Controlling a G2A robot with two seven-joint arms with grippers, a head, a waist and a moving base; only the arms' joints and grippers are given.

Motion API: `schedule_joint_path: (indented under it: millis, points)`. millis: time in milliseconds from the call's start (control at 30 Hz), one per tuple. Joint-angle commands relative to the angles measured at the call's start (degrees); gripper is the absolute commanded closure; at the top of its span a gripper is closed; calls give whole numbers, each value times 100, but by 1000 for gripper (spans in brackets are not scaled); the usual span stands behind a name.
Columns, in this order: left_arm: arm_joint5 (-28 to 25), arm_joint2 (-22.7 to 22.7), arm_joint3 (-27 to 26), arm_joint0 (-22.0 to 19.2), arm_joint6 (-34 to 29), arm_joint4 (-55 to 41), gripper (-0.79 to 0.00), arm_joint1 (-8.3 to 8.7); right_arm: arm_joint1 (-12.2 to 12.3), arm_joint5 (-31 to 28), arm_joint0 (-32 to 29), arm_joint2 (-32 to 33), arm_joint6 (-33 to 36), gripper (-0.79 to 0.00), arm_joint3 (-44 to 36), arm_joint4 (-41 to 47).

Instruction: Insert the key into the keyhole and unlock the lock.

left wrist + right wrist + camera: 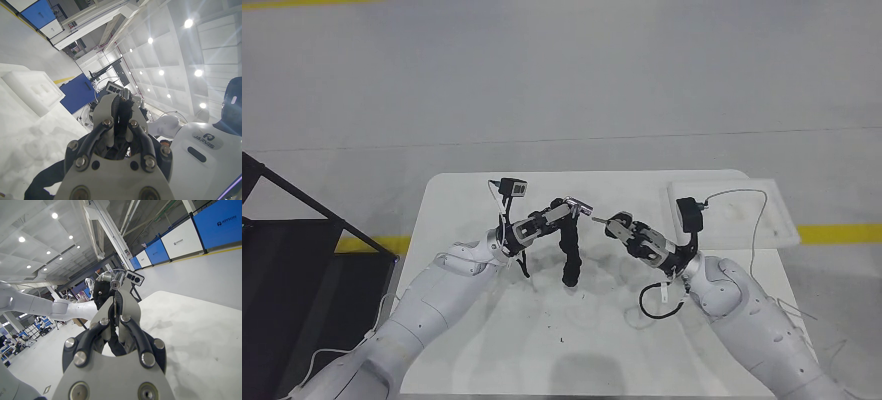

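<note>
A black cable lock with a silver cylinder head (580,209) is held above the white table (472,330). My left gripper (570,211) is shut on it just behind the head. The black cable (570,262) hangs down to the tabletop. In the left wrist view the head (125,94) pokes out past the shut left gripper (121,99). My right gripper (616,222) is shut on a thin metal key (114,307). The lock's keyhole face (114,284) sits just beyond the right gripper (116,297), a small gap away.
A white foam tray (734,212) lies at the table's back right, also seen as the foam tray (28,89). A black rack (292,250) stands off the table's left side. A thin grey wire (757,225) loops over the tray.
</note>
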Motion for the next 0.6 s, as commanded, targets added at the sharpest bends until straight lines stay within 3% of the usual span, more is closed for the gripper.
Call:
schedule_joint_path:
  millis: [0,567]
  points:
    - [0,0,0,0,0,0,0,0,-9,-38,-44,46,-78,0,-14,5]
    - [0,0,0,0,0,0,0,0,-145,-94,-58,88,-104,0,21,30]
